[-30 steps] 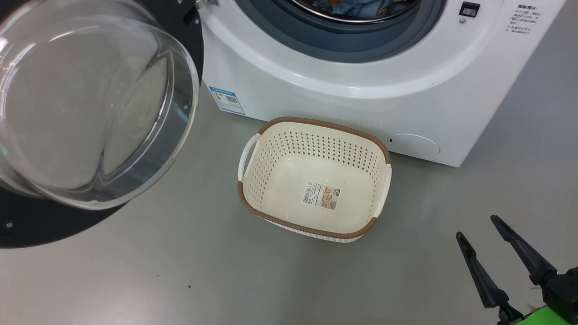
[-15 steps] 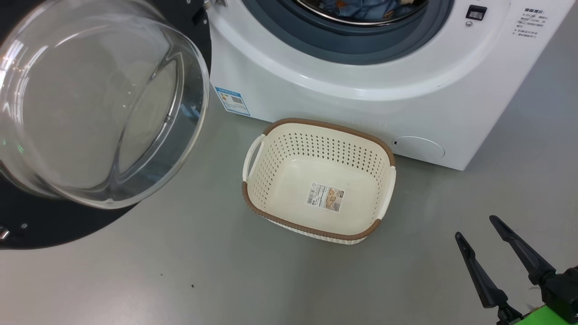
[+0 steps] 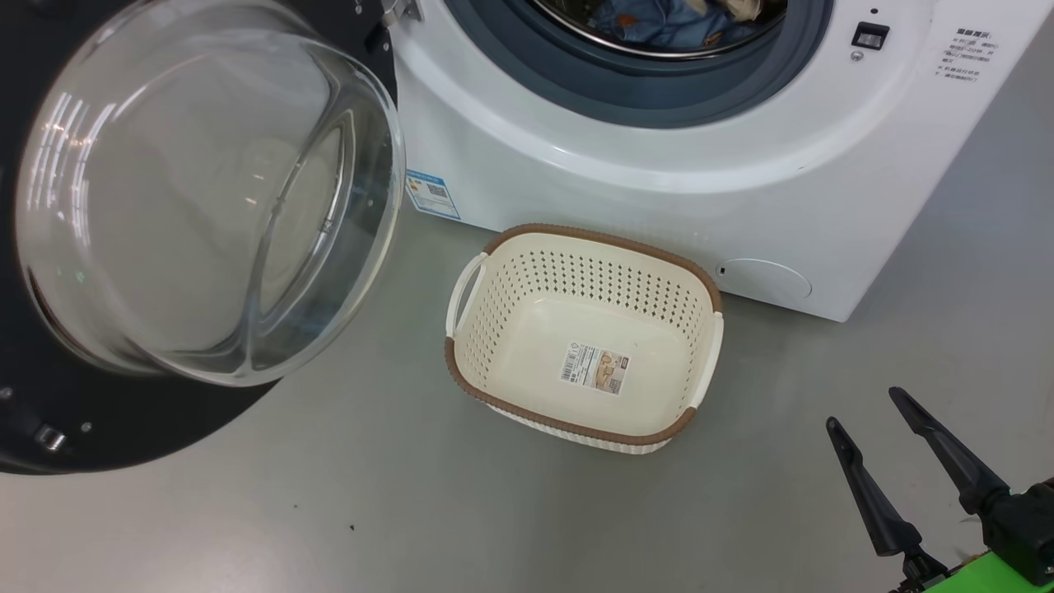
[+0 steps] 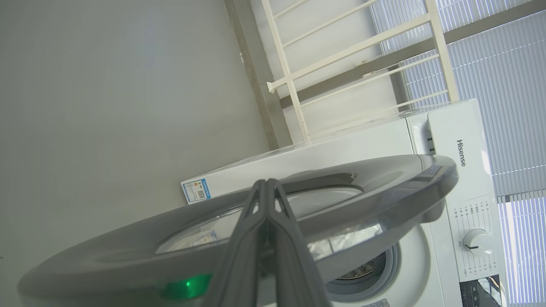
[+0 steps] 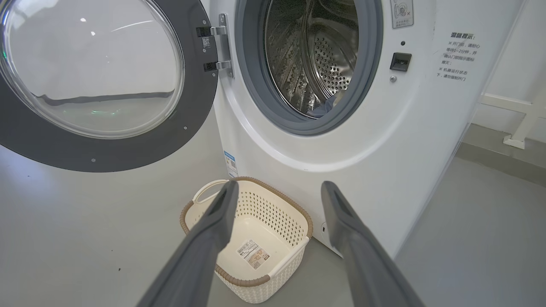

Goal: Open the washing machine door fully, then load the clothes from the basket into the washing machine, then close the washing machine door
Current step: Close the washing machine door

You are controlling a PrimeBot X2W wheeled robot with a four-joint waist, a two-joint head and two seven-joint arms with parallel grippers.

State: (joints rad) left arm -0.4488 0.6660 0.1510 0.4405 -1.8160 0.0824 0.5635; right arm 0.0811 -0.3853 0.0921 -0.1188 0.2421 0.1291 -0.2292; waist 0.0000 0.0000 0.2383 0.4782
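Now: the head view looks down at a white washer [image 3: 626, 165] with its round door [image 3: 198, 206] swung wide open to your left, glass bowl bulging toward the camera. The clothes [image 3: 667, 16], blue w/ orange bits, lie inside the drum at the top edge. The cream basket [image 3: 593, 234] sits on the grey floor just in front of the washer, nothing in it but its label. So loading looks done and shutting the door is the step in hand. The R gripper [image 3: 865, 409] hangs at lower right, fingers spread apart, holding nothing, well clear of the basket. In the left wrist view the L gripper [image 4: 266, 184] has its fingers pressed tight together w/ nothing between them, tips over the door's grey outer face; can't tell if they touch. To do it well, push w/ those closed fingers on the rim far from the hinge. Follow the door's arc rather than shoving straight. Check no cloth hangs over the blue-grey rubber ring [image 3: 650, 91]. Keep the R arm parked, watch the door's lower edge near the basket, and press until the latch seats.
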